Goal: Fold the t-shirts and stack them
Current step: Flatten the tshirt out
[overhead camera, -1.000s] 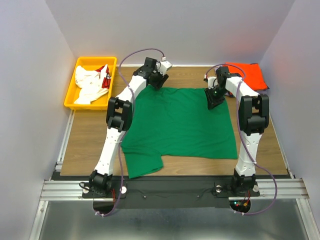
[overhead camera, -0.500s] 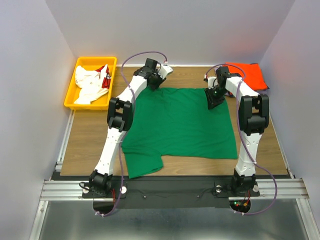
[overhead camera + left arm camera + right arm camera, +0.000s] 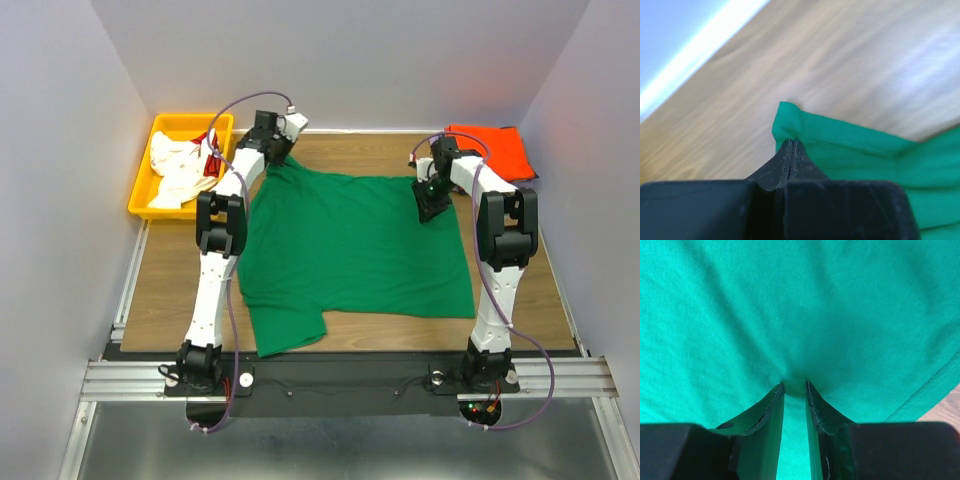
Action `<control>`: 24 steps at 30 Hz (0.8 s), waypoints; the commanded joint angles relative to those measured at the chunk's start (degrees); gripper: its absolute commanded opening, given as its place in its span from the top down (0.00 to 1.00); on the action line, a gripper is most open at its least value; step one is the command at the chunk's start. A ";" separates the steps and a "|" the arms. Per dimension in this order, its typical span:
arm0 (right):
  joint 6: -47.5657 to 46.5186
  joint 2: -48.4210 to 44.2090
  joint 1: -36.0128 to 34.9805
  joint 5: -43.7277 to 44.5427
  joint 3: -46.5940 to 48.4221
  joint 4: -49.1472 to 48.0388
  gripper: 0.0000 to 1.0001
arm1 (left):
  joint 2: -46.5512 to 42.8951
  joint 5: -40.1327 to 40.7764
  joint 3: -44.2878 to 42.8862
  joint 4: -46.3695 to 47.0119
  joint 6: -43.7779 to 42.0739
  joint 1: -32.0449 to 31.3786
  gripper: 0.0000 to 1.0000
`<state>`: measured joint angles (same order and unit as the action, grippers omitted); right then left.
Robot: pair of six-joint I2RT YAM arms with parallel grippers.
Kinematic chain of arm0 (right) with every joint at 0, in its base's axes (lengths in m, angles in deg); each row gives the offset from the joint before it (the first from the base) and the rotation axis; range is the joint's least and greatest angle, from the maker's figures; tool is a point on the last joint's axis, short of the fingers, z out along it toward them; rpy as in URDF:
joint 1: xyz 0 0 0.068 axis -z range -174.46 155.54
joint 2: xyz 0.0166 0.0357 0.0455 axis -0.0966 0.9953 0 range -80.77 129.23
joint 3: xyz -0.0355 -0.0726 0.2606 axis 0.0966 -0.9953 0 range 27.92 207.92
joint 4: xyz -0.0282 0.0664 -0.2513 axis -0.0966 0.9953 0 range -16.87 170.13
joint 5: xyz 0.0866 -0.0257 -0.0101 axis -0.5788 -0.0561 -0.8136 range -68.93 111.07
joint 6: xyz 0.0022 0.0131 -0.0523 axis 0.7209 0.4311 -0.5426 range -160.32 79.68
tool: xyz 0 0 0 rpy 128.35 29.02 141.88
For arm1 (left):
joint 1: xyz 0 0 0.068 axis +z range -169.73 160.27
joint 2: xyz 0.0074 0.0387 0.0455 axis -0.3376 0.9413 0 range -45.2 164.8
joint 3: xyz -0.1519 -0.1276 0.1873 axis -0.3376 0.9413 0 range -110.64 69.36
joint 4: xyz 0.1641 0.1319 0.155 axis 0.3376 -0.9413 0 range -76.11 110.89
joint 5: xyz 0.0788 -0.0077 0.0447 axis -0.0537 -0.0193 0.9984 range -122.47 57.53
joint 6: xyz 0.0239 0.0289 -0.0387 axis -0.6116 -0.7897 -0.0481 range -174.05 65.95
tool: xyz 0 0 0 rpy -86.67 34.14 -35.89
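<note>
To the left of your left gripper [image 3: 791, 146] stood the yellow bin [image 3: 138, 196]. It sat against the left edge of the table [image 3: 175, 275] and held crumpled white shirts [image 3: 178, 172] with some red showing. The arm passed over the bin's right-hand edge, so you had little room on that side.

The left gripper was clenched, fingers pressed flat together on the hemmed far-left corner of the green t-shirt [image 3: 355, 250]. That corner was drawn out to a point toward the bin. Ahead of the fingertips there was bare wood, and then the table's far edge, which was close.

The rest of the green t-shirt lay spread flat between your two arms, covering the middle of the table. One sleeve stuck out toward the left arm's base. Bare wood ran along the shirt's left and near edges.

Your right gripper [image 3: 794, 387] was pressed down on the shirt just inside its far-right corner. Its fingers were narrowly apart and rested on the green cloth. The hem and a sliver of wood showed just to its right.

Farther right and beyond it, the orange t-shirt [image 3: 495, 150] lay folded in the far-right corner. It was near the right arm but apart from the green shirt.
</note>
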<state>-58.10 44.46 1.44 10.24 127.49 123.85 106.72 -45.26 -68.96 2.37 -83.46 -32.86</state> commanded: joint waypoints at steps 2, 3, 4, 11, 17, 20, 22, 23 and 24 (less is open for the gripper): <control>0.20 1.25 0.32 1.69 -2.01 0.17 0.71 | -8.30 -1.26 0.86 7.89 0.67 1.35 1.00; 0.29 1.16 0.41 1.52 -1.84 0.26 0.71 | -8.22 -1.79 0.95 8.15 0.49 1.35 1.00; 0.38 1.07 0.41 1.17 -1.40 0.17 0.71 | -8.22 -2.66 1.04 8.24 0.14 1.43 1.00; 0.38 -0.07 0.41 -3.32 0.71 0.43 0.69 | -7.34 -11.27 2.18 12.80 -2.93 1.09 1.00; 0.29 -1.65 0.41 -4.55 1.50 0.78 0.69 | -7.94 -13.05 4.20 17.01 -5.58 -0.06 1.00; 0.20 -2.62 0.41 -4.55 2.47 0.78 0.69 | -10.40 -13.56 6.83 18.26 -5.65 0.12 1.00; 0.03 -2.80 0.58 -4.20 4.49 0.78 0.68 | -12.07 -14.18 9.64 18.26 -6.45 0.12 1.00; 0.03 -2.80 0.84 -4.20 5.54 0.61 0.67 | -14.00 -15.06 10.69 18.17 -7.58 0.12 1.00; 0.03 -2.62 1.02 -4.11 6.68 0.61 0.66 | -15.23 -15.41 13.23 18.17 -8.29 0.03 1.00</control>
<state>-58.10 44.40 1.84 6.89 128.87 124.44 102.00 -57.68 -59.56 16.73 -88.82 -33.12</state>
